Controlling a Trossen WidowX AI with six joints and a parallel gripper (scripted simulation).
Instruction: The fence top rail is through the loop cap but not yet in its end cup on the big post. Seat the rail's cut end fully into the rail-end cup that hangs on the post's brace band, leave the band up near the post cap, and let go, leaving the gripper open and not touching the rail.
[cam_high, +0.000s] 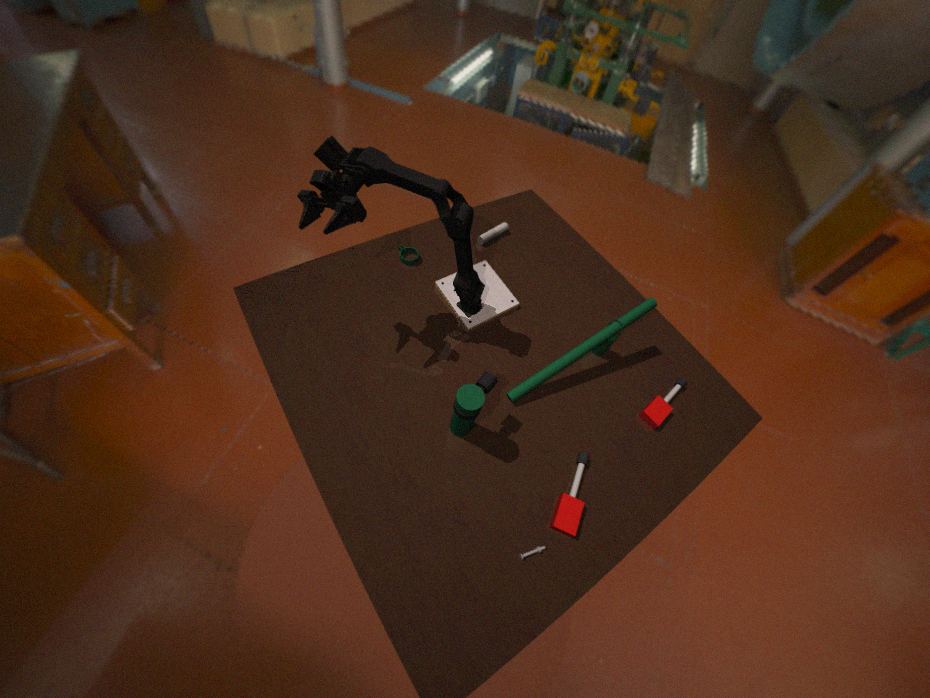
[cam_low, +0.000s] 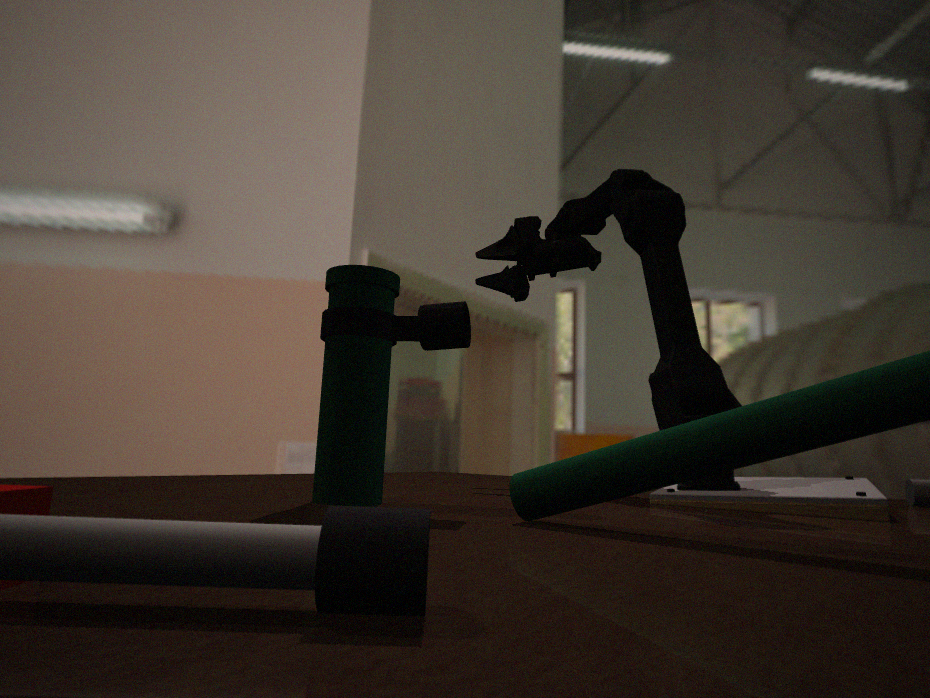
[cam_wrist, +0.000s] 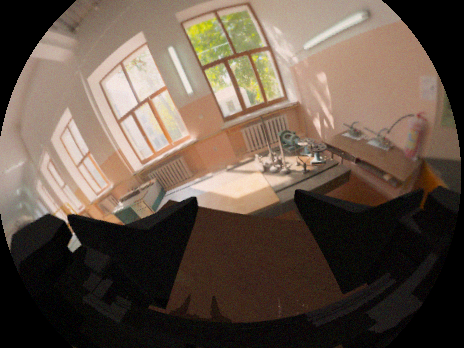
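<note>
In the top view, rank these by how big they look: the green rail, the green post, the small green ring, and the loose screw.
Largest to smallest, as seen from above:
1. Green rail
2. Green post
3. Green ring and screw look about alike, so I won't rank them.

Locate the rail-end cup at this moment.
In the top view, the rail-end cup hangs on the brace band near the top of the big green post, just left of the green rail's lower end, not touching it.
</note>
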